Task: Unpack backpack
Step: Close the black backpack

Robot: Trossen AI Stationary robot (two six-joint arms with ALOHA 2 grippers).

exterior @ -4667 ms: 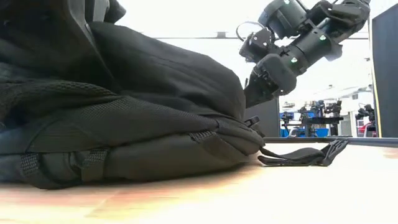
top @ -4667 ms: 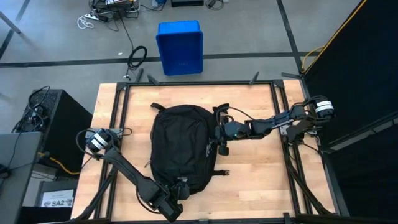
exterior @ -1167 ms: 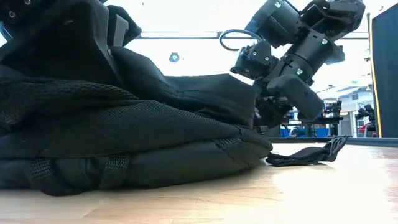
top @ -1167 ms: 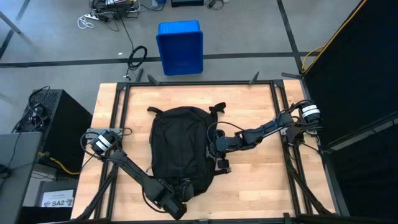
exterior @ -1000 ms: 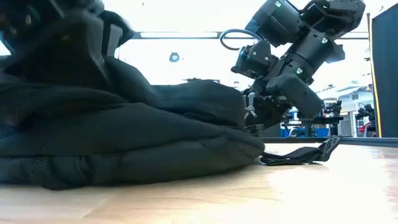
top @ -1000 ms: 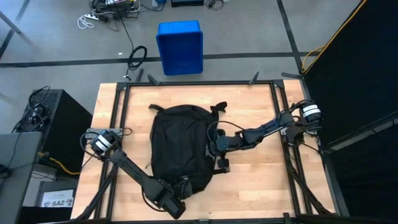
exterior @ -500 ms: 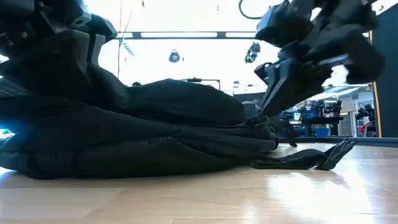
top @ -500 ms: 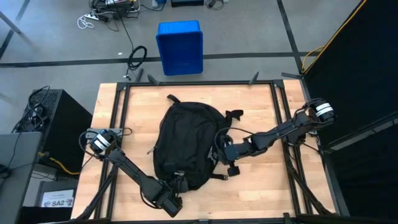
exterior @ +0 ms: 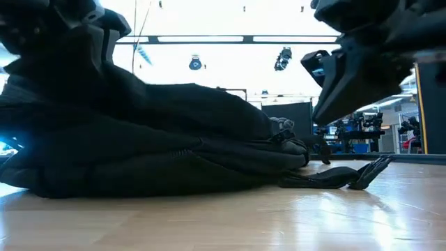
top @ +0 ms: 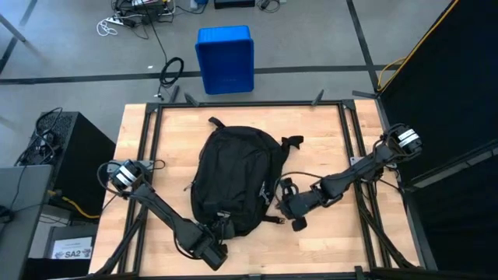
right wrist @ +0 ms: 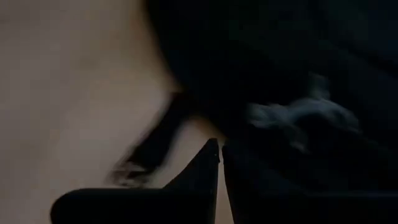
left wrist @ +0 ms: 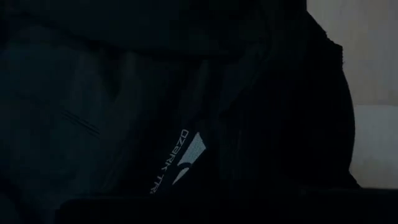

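The backpack (top: 233,180) lies flat on the wooden tabletop (top: 327,132), roughly at its middle, its top loop pointing toward the blue bin (top: 225,59) that sits on the floor beyond the far edge. From where I stand it looks like a soft, floppy thing: the fabric sags and folds over itself in the low view, so I'd expect it to drape and slide rather than hold any shape when pulled. It probably has some weight if it is packed, and it would twist around a single grip point. The sensible places to hold, I'd say, are the small grey zipper pulls (exterior: 282,125) along the side seam, the top loop, or the webbing straps (exterior: 348,176) that trail off the pack onto the wood.

It is all black, rounded and oval, with a mesh-like panel and a small white logo tag (left wrist: 180,160) showing in the left wrist view.

The left end effector (top: 219,230) is pinched shut at the pack's near, bottom edge, pressed close against the fabric; whether it has cloth between its fingers I can't make out. The right end effector (top: 292,208) is closed too, just beside the pack's strap side, low over the wood with nothing visibly in it.
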